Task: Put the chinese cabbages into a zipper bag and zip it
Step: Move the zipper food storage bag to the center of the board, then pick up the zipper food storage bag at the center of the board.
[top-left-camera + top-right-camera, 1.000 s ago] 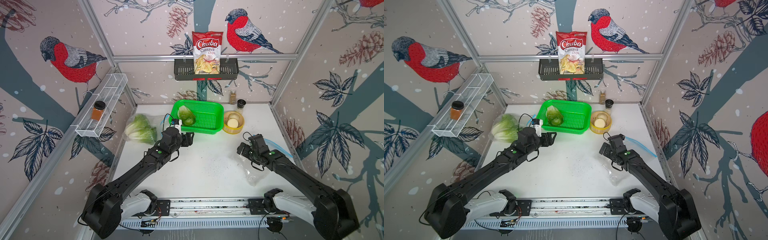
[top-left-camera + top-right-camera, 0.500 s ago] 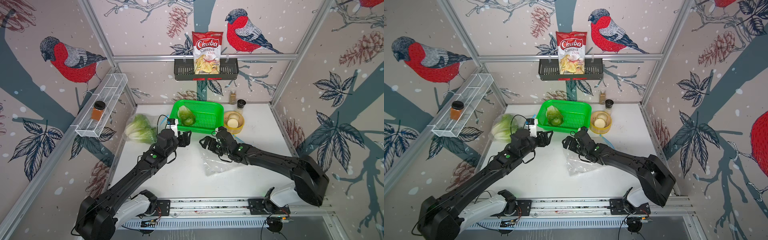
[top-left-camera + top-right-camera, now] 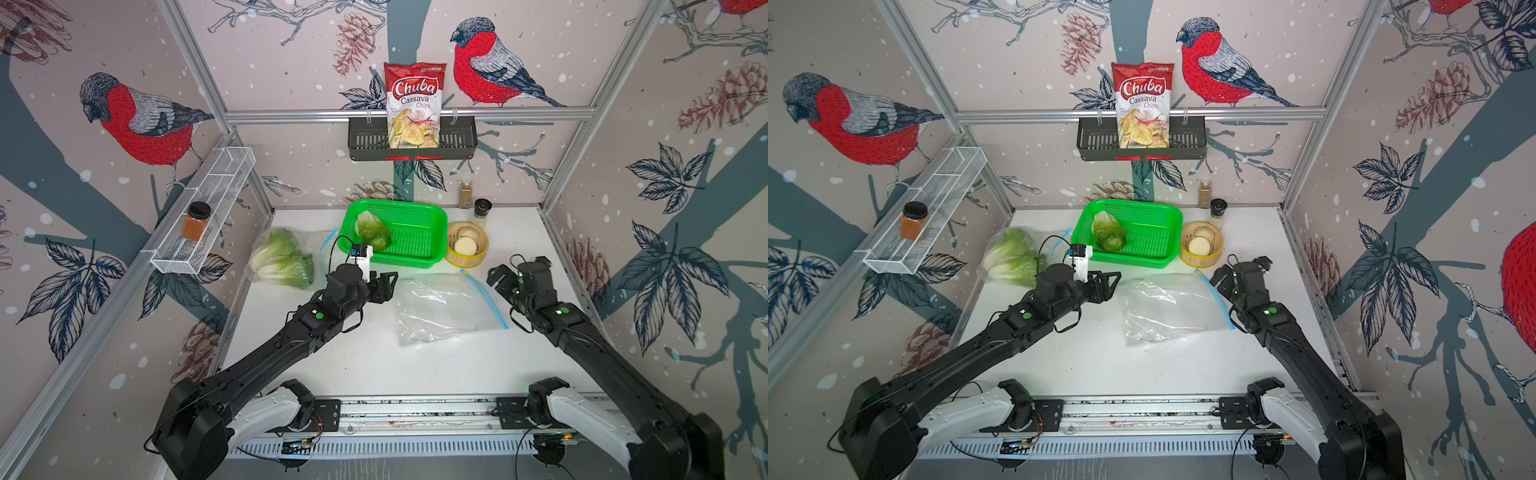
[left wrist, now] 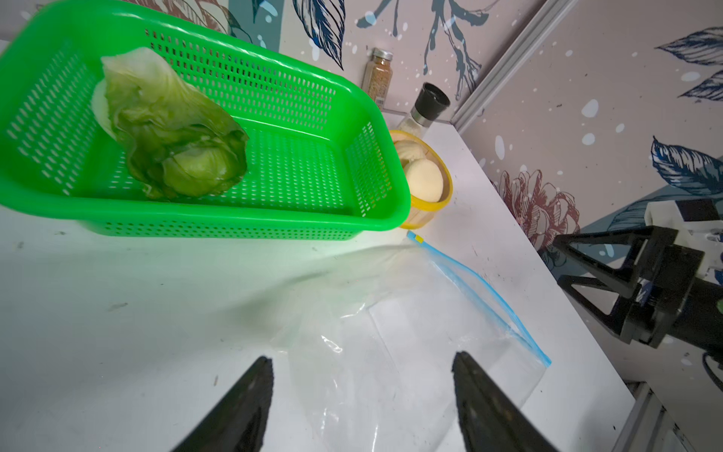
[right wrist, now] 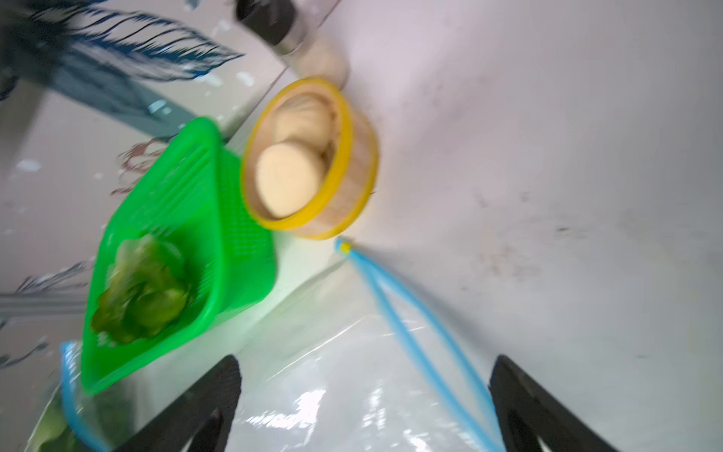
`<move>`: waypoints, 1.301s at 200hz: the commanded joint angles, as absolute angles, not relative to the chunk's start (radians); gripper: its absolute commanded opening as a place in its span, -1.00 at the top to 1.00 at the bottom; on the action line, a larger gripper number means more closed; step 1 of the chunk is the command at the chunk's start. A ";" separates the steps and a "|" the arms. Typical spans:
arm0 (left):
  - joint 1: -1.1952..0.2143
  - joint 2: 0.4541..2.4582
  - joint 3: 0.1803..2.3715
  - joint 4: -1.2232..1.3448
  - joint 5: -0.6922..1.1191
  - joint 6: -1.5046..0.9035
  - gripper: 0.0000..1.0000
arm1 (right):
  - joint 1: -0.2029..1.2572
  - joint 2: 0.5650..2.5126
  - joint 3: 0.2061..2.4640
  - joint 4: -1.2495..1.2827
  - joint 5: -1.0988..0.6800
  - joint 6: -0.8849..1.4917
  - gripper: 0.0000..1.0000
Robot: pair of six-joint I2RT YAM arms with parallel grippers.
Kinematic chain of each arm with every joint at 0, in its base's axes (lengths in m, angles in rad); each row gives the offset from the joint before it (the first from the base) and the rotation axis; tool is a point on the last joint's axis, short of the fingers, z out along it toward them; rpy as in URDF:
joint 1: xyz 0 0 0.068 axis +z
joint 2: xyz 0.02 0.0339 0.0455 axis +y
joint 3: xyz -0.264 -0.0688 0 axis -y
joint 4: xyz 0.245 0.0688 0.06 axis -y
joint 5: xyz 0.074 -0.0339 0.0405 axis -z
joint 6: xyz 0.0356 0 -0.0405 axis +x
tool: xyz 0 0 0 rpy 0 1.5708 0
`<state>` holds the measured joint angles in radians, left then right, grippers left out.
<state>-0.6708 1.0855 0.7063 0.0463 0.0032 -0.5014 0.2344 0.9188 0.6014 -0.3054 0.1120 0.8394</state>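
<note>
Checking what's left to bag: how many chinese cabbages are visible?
3 chinese cabbages: one in the green basket, two side by side by the left wall, apparently inside a clear bag.

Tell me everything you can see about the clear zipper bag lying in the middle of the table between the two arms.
The zipper bag is clear, crinkled, glossy plastic. It lies flat on the white table and looks empty. A blue zip strip runs along the edge facing the right arm, with a small yellow slider at the end near the yellow-rimmed bowl. The strips part, so the mouth looks open. The left hand and right hand are open, and neither grips it.
</note>
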 commanded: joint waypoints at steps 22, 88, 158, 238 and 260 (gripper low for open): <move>-0.756 1.148 0.722 0.158 -0.024 -0.544 -0.44 | -0.125 0.914 0.452 -0.233 -0.246 0.708 -0.86; -0.798 1.234 0.752 0.172 -0.037 -0.563 -0.44 | -0.149 1.138 0.407 -0.053 -0.549 0.683 -0.22; -0.798 1.234 0.749 0.154 -0.072 -0.560 -0.44 | -0.037 1.250 0.380 0.054 -0.646 0.710 0.00; -0.798 1.214 0.736 0.140 -0.104 -0.561 -0.44 | 0.078 1.364 0.360 0.157 -0.658 0.747 0.18; -0.798 1.217 0.738 0.135 -0.109 -0.563 -0.44 | 0.101 1.395 0.355 0.205 -0.677 0.769 0.38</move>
<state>-0.7959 1.2194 0.7391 0.1211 -0.0872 -0.5682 0.0822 1.3708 0.3588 0.1493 -0.6643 0.7403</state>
